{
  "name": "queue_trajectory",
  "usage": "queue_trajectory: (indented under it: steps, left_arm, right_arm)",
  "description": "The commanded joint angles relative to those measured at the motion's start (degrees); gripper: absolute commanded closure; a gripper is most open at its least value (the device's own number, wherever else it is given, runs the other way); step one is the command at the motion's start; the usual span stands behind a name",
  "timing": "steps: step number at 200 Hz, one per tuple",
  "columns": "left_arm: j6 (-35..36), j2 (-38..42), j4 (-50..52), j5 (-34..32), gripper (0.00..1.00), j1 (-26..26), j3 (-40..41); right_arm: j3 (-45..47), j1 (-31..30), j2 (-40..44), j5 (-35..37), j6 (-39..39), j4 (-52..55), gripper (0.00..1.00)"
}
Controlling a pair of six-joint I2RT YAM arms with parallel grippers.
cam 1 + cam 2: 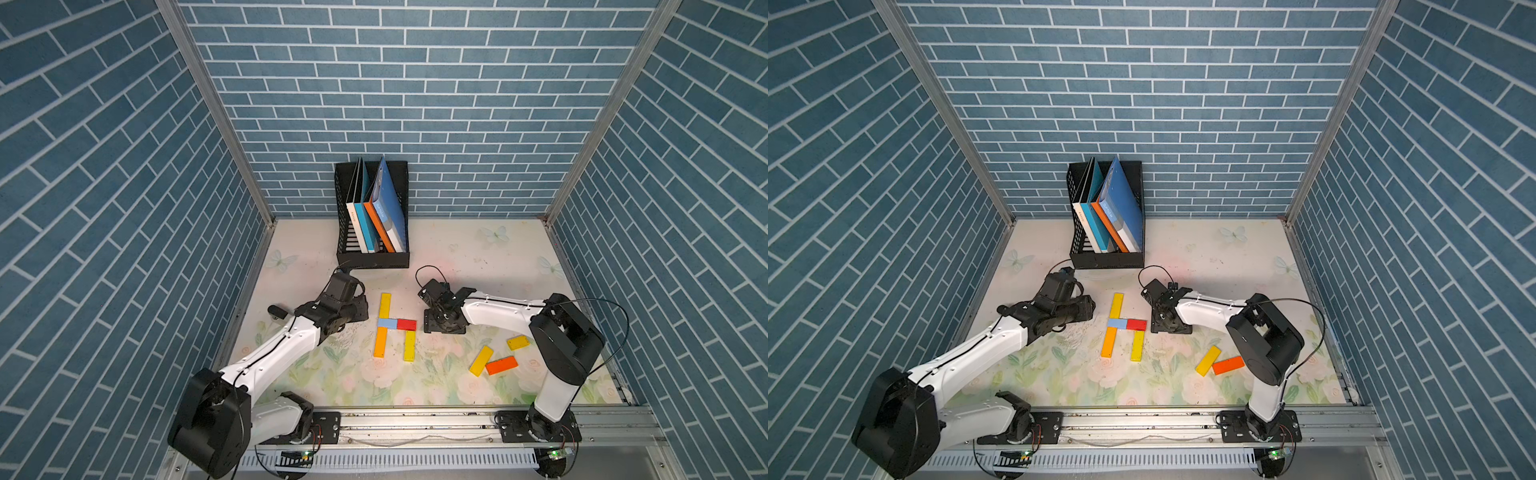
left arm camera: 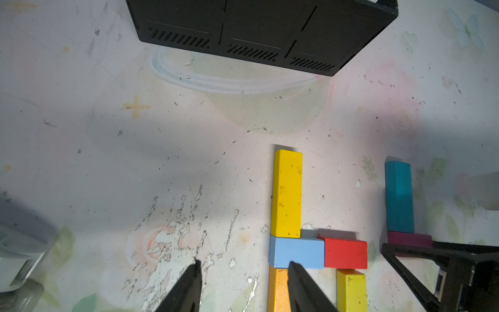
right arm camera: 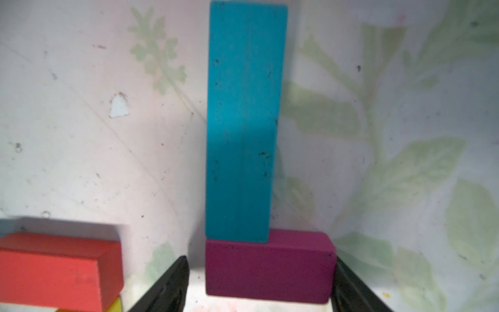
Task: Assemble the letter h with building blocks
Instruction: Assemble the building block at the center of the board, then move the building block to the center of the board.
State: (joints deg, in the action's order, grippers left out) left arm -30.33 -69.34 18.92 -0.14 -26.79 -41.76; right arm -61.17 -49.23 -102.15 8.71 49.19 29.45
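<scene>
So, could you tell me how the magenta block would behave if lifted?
The magenta block looks solid and flat-sided, so it probably grips firmly and won't roll. The teal block appears to touch its edge, so lifting may nudge that one.

No text is legible anywhere. Faint lettering marks the white book spine (image 1: 353,219) and the blue book (image 1: 381,211) in the black rack (image 1: 374,261), too small to read.
</scene>
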Motion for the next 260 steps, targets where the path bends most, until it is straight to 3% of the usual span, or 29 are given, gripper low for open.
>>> queue_trajectory:
  steps: [1,54,120,146,181,233,243,260]
  left_arm:
    - [0.7,0.3,-0.1,0.1,0.44,0.5,0.6]
    - [0.7,0.3,0.0,0.1,0.44,0.4,0.6]
    - [0.7,1.0,-0.3,0.7,0.44,0.5,0.8]
    - [0.7,1.0,-0.3,0.9,0.44,0.5,0.8]
    - [0.7,1.1,-0.3,1.0,0.44,0.5,0.9]
    - [0.8,1.1,-0.4,1.2,0.44,0.4,0.9]
    - [0.8,1.1,-0.5,1.2,0.44,0.4,0.9]
    - [0.8,1.0,-0.5,1.2,0.44,0.5,0.9]
  right_arm:
    - [0.3,-0.2,-2.2,-0.9,2.0,2.9,0.14]
    - [-0.8,1.5,10.7,9.1,4.2,11.0,0.11]
    - [19.2,21.9,33.4,8.3,7.3,16.4,0.31]
    - [26.2,30.6,37.9,4.6,6.8,13.4,0.31]
    - [30.2,36.1,35.4,-0.5,3.7,6.1,0.33]
    - [31.2,36.9,29.1,-2.9,1.3,-0.8,0.41]
    - [31.1,37.0,27.7,-3.5,0.8,-1.5,0.49]
    - [30.6,36.5,25.7,-4.4,-0.4,-2.2,0.71]
